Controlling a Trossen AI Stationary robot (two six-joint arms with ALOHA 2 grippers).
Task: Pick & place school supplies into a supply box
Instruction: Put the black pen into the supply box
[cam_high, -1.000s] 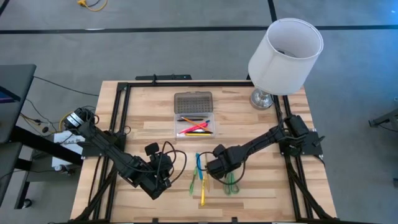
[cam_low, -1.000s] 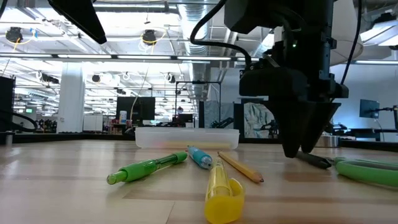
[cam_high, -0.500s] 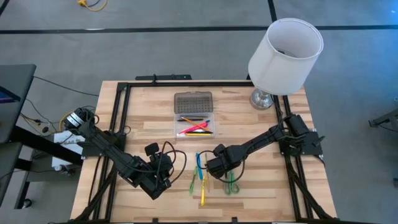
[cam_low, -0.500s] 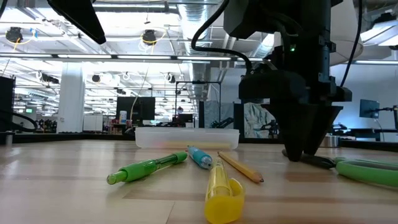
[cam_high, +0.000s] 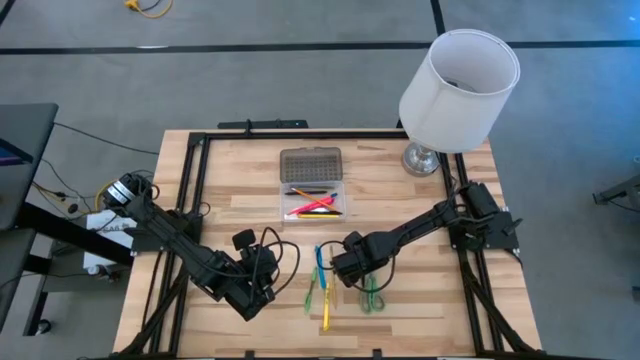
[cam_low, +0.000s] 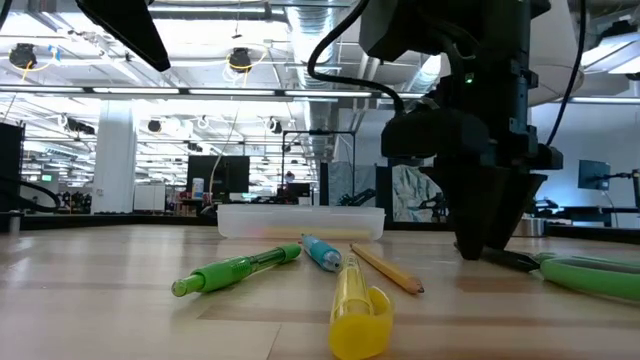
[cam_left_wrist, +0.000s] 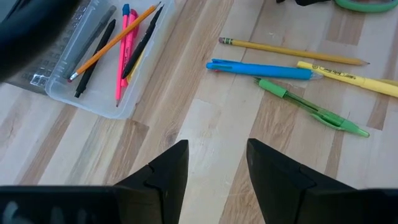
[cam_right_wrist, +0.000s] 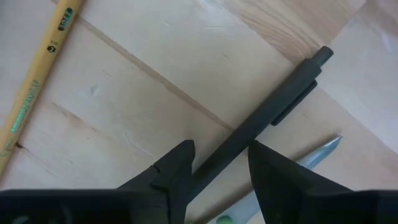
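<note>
Right gripper (cam_right_wrist: 219, 168): lowered onto the table at centre-right of the high view; its fingers (cam_right_wrist: 171, 171) are set either side of a black pen (cam_right_wrist: 267, 115), apart and not yet clamped on it, judged a closing grasp.
Black pen: laid flat on the wood, its barrel passing between the two fingers, so that a squeeze across the barrel would be enough to lift it.
Scissors (cam_low: 590, 275): seen at the right edge of the low view, just beside the pen; a blade tip shows close to the pen in the right wrist view, so a snag is possible.
Left gripper (cam_left_wrist: 217, 165): held at lower left of the high view, fingers apart and empty, kept clear of the working arm.
Loose supplies: a pencil (cam_left_wrist: 292, 51), a blue pen (cam_left_wrist: 261, 70), a green pen (cam_left_wrist: 311, 107) and a yellow marker (cam_low: 358, 305) are left near one another at lower centre of the table.
Box (cam_high: 312, 186): placed at upper centre of the table (cam_high: 240, 170), lid folded back, several pens already inside; well apart from the right gripper.
Progress: judged about halfway.
</note>
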